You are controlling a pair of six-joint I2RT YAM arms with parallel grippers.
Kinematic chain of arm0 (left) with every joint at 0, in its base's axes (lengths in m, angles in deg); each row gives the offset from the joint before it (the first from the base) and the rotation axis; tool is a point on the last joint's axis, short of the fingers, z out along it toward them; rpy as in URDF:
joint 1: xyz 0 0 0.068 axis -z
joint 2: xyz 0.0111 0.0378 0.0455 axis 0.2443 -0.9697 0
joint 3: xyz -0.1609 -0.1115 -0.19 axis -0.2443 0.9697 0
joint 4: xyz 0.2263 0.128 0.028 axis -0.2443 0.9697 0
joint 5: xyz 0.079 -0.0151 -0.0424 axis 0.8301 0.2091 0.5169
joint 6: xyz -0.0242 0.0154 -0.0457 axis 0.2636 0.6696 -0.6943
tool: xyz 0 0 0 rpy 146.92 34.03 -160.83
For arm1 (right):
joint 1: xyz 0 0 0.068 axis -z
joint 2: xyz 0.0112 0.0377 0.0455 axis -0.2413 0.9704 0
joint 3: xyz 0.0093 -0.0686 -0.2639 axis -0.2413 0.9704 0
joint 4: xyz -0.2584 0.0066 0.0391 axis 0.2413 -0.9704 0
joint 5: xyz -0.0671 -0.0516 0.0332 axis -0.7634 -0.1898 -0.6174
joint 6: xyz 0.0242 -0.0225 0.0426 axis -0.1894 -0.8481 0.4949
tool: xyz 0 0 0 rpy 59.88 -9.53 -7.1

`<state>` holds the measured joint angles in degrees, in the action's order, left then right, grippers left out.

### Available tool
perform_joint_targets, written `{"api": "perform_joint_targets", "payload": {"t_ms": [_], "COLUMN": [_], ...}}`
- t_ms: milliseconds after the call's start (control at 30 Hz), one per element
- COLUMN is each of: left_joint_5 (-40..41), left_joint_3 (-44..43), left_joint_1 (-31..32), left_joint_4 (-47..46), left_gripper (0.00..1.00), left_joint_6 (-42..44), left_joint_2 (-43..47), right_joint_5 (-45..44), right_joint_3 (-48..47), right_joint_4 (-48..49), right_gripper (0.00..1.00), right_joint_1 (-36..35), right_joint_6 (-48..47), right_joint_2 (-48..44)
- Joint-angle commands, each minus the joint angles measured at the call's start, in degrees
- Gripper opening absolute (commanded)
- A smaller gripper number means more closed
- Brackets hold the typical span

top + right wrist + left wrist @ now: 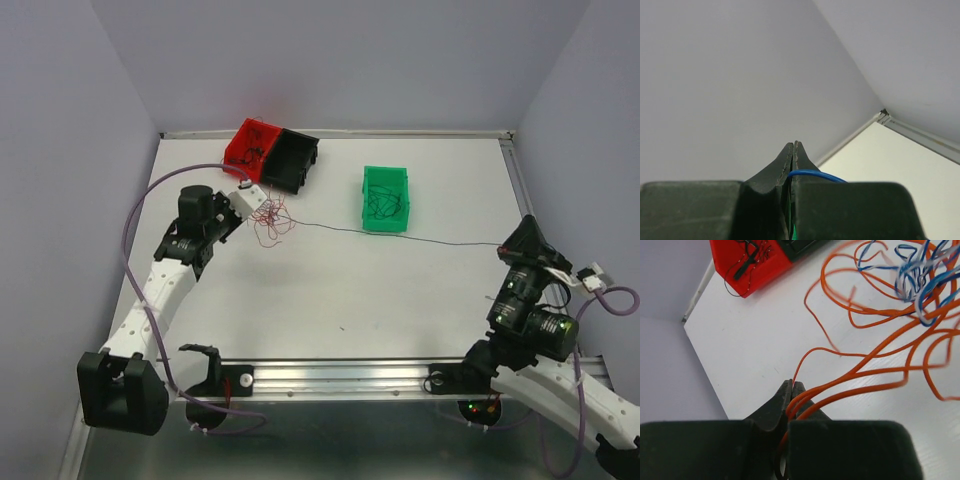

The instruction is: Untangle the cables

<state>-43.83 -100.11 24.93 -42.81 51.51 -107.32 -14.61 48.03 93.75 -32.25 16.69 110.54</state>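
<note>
On the left, my left gripper (792,389) is closed on several orange cables (875,365). They go out to a loose knot (270,218) with blue cables (920,270) in the air above the table (330,300), just in front of the red bin (243,130) and the black bin (300,165). The red bin and the green bin (385,172) hold some thin wires (385,205), so I judge that part of the sorting is done. From the knot one thin strand (400,233) runs straight and tight to the right. There my right gripper (793,150) is pinched together on a blue wire (815,174). The knot is not yet undone, and most of the work is left.
</note>
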Motion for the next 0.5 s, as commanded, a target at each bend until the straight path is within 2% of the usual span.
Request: {"api": "perform_joint_targets", "payload": {"t_ms": [0,67,100,133,167,267,300,333,367,467], "left_joint_5": [-7.5,-10.1,-10.5,-10.4,-8.7,-2.4,-1.3,-0.7,-0.9,-5.0], "left_joint_3": [-5.1,-6.5,-7.6,-8.2,-8.5,-8.7,-8.0,-7.6,-7.1,-7.2], "left_joint_1": [-1.2,-1.2,-1.2,-1.2,-1.2,-1.3,-1.3,-1.2,-1.3,-1.2], "left_joint_4": [2.8,4.0,4.9,5.2,5.2,3.6,2.7,2.5,2.6,3.4], "left_gripper": [0.0,0.0,0.0,0.0,0.0,0.0,0.0,0.0,0.0,0.0], "left_joint_6": [-0.9,-1.1,-1.5,-1.8,-2.2,-4.5,-5.1,-5.7,-5.9,-6.5], "left_joint_2": [1.9,3.1,3.9,4.3,4.8,5.7,6.1,6.8,7.2,9.2], "right_joint_5": [9.0,15.1,20.5,21.2,20.5,11.4,13.1,16.4,26.3,40.0], "right_joint_3": [-9.4,-14.9,-17.5,-20.2,-20.7,-20.9,-21.3,-21.8,-21.4,-20.6], "right_joint_4": [-31.5,-40.7,-50.0,-51.6,-52.2,-52.3,-55.8,-58.1,-59.9,-60.3], "right_gripper": [0.01,0.0,0.01,0.0,0.0,0.0,0.01,0.0,0.01,0.02], "right_joint_1": [-0.4,-0.4,-0.4,-0.4,-0.3,0.3,2.9,4.7,8.7,13.0], "right_joint_6": [9.9,16.0,17.3,19.0,19.5,19.8,20.8,22.9,25.6,26.8], "right_joint_2": [4.2,10.9,14.2,20.7,23.2,30.1,31.0,31.3,31.1,31.0]}}
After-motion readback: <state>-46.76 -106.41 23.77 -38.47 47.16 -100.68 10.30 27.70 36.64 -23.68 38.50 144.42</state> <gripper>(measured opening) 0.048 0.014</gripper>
